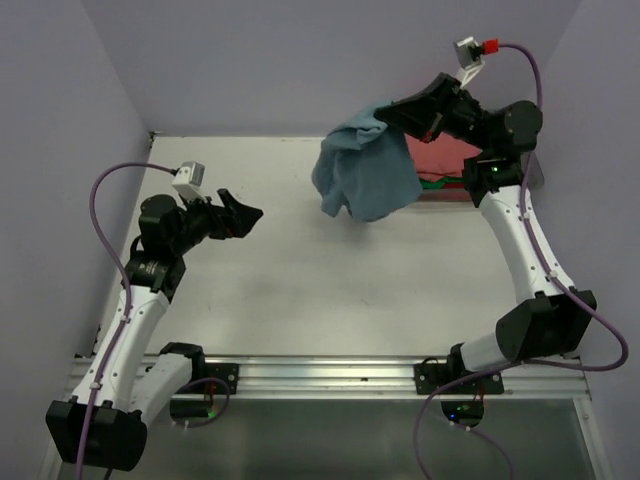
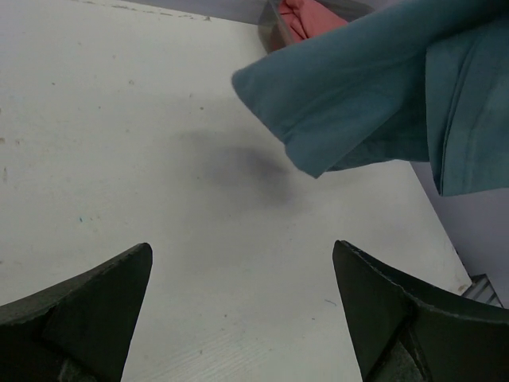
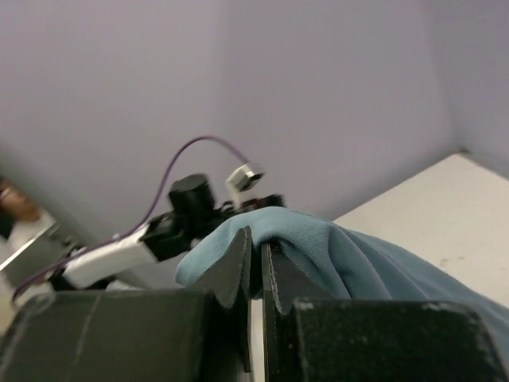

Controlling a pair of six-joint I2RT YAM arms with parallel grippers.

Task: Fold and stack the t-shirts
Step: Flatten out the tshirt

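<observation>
Slate-blue t-shirt between the clamped right jaws, off the table

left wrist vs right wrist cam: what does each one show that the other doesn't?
Left wrist only: the left gripper open above the table, a shadow on it, and a salmon-pink t-shirt at the far edge.
Right wrist only: the right gripper pinched shut on cloth, with the left arm and the wall behind.
Both: the slate-blue t-shirt.
</observation>
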